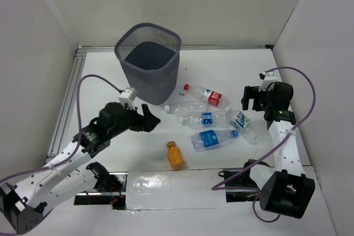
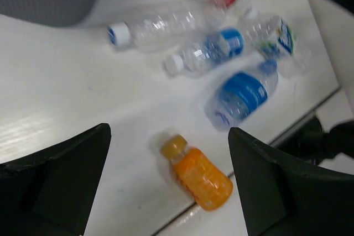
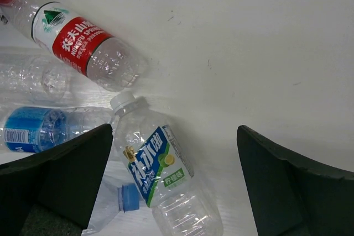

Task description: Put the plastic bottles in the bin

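From above, the bin (image 1: 161, 84) stands upright at the far side of the bench (image 1: 105, 89). As far as its dark inside shows, no bottle lies in it. Six plastic bottles (image 1: 207, 118) lie on their sides on the bench. Five clear ones are bunched just right of the bin, and the orange bottle (image 1: 175, 155) lies apart, nearer the arm bases. The left tool (image 1: 151, 119) hangs in front of the bin, left of the cluster. The right tool (image 1: 253, 101) hangs at the cluster's right edge.

From the left wrist, that tool's fingers stand wide apart with nothing between them. The orange bottle lies on the bench below the gap, and a blue-label bottle (image 2: 241, 95) lies beyond it.

From the right wrist, this tool is also spread wide and holds nothing. A green-label bottle (image 3: 157, 171) lies under it, close by its left finger, and a red-label bottle (image 3: 77, 42) lies further off.

By this showing the work has hardly begun. No bottle is gripped or lifted, and all six that can be seen are yet to go into the bin.
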Controlling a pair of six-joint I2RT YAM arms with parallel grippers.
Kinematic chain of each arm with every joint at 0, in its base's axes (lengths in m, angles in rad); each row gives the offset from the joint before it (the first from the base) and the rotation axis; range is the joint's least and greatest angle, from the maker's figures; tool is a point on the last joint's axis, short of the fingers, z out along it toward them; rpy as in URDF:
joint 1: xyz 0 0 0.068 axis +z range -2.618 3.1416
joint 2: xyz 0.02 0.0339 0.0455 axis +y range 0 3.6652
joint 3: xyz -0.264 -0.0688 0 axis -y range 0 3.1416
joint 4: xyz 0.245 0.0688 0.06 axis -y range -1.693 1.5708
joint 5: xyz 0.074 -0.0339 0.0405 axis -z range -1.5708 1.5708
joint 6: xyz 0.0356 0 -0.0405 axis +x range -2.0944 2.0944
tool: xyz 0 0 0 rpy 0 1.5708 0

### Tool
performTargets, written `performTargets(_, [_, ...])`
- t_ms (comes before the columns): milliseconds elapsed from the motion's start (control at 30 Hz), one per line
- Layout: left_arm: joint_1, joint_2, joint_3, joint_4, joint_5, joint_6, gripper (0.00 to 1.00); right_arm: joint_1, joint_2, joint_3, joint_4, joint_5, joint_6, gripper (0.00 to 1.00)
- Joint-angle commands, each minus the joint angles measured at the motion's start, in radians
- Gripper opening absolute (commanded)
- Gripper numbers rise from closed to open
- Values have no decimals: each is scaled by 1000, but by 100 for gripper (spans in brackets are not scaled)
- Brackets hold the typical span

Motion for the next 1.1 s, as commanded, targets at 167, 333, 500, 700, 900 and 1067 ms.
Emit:
performTargets(167, [-401, 188, 40, -37, -365, -344, 99, -2, -33, 43, -19, -27, -104, 100])
performTargets(333, [-519, 345, 121, -141, -518, -578, 60, -2, 9, 66, -92, -113, -141, 20])
performTargets(500, [-570, 530, 256, -400, -538, -853, 72, -2, 9, 55, -101, -133, -132, 94])
performTargets(700, [-594, 747, 348, -414, -480, -861, 100, -2, 9, 46, -92, -154, -132, 99])
performTargets(900, [-594, 856, 349, -376, -430, -810, 97, -2, 18, 46, -92, -176, -155, 99])
performTargets(1067, [-594, 902, 361, -325, -378, -751, 71, -2, 29, 55, -112, -254, -205, 99])
